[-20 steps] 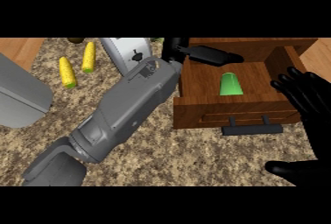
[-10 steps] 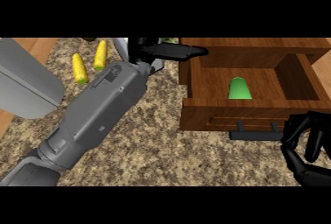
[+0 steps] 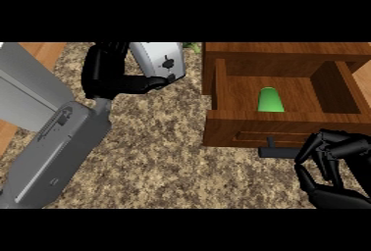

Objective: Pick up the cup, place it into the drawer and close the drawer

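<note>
The wooden drawer (image 3: 279, 128) stands open at the right of the head view. The green cup (image 3: 271, 100) lies inside it on the drawer's floor, with nothing touching it. My right hand (image 3: 332, 164) is in front of the drawer, at the right end of the black handle (image 3: 279, 152); its fingers are curled and meet the handle's end, and I cannot see them wrapped round it. My left hand (image 3: 107, 73) hovers over the counter well left of the drawer. Its fingers are relaxed, its thumb points right, and it holds nothing.
A white toaster (image 3: 164, 58) stands at the back, just behind my left hand's thumb. A grey slab (image 3: 25, 93) fills the left edge. My left forearm (image 3: 58, 147) lies diagonally across the speckled counter (image 3: 174, 166).
My left hand has drawn back leftward from the drawer's back left corner to in front of the toaster. My right hand came from the drawer's right side down to its front by the handle.
</note>
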Robot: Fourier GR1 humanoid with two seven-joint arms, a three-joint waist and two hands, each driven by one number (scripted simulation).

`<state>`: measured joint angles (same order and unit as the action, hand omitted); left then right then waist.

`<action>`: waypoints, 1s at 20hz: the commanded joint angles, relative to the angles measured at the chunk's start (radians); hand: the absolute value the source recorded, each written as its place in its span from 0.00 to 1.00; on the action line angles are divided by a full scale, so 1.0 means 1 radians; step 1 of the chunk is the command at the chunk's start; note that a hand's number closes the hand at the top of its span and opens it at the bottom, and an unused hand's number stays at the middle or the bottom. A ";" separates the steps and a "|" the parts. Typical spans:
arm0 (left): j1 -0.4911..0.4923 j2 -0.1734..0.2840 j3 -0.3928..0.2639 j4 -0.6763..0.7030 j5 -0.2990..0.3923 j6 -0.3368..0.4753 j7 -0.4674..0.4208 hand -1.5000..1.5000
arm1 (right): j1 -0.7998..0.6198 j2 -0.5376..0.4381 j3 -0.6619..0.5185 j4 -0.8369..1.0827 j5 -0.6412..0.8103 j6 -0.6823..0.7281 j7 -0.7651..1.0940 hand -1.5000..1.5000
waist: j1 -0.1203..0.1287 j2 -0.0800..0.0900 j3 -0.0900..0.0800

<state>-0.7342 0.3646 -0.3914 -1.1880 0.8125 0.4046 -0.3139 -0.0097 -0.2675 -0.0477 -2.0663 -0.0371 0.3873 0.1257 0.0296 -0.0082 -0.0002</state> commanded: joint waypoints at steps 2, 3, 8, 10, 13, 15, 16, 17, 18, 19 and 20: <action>0.215 0.113 0.051 -0.211 0.019 -0.054 0.033 0.00 | -0.009 0.016 0.043 0.035 0.115 -0.024 -0.006 1.00 | -0.008 0.003 0.000; 0.181 0.070 0.057 -0.187 0.002 -0.013 0.045 0.00 | -0.054 0.041 0.123 0.047 0.195 -0.043 0.020 1.00 | -0.015 0.006 0.000; 0.314 0.126 0.066 -0.242 0.024 -0.105 -0.006 0.00 | -0.020 -0.097 0.182 0.106 0.460 -0.016 -0.190 1.00 | -0.001 0.006 0.000; 0.379 0.163 0.079 -0.292 0.035 -0.139 0.001 0.00 | -0.060 -0.103 0.195 0.206 0.550 -0.066 -0.227 1.00 | 0.009 0.007 0.001; 0.413 0.175 0.131 -0.261 0.038 -0.197 -0.036 0.00 | -0.139 -0.090 0.237 0.356 0.645 -0.118 -0.271 1.00 | -0.004 0.011 0.000; 0.506 0.162 0.118 -0.338 -0.008 -0.164 -0.058 0.00 | -0.120 -0.037 0.293 0.364 0.704 -0.170 -0.265 1.00 | -0.012 0.007 0.000; 0.505 0.188 0.171 -0.256 0.032 -0.271 -0.071 0.00 | -0.143 -0.031 0.286 0.452 0.714 -0.196 -0.317 1.00 | -0.014 0.011 0.000; 0.491 0.187 0.189 -0.231 0.025 -0.282 -0.060 0.00 | -0.128 -0.004 0.308 0.462 0.746 -0.227 -0.310 1.00 | -0.021 0.010 0.000; 0.506 0.208 0.187 -0.306 0.029 -0.269 -0.031 0.00 | -0.187 -0.001 0.274 0.593 0.745 -0.250 -0.351 0.00 | -0.011 0.010 0.001; 0.589 0.176 0.180 -0.278 0.011 -0.321 -0.118 0.00 | -0.212 -0.037 0.237 0.595 0.720 -0.208 -0.355 0.00 | -0.012 0.010 0.000; 0.527 0.217 0.227 -0.278 0.033 -0.315 -0.048 0.00 | -0.214 0.036 0.295 0.652 0.790 -0.281 -0.329 0.00 | -0.014 0.010 0.000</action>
<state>-0.2381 0.5495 -0.2224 -1.4622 0.8359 0.1466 -0.3715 -0.1727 -0.2875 0.2153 -1.5753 0.6640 0.1860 -0.1782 0.0184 0.0013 0.0000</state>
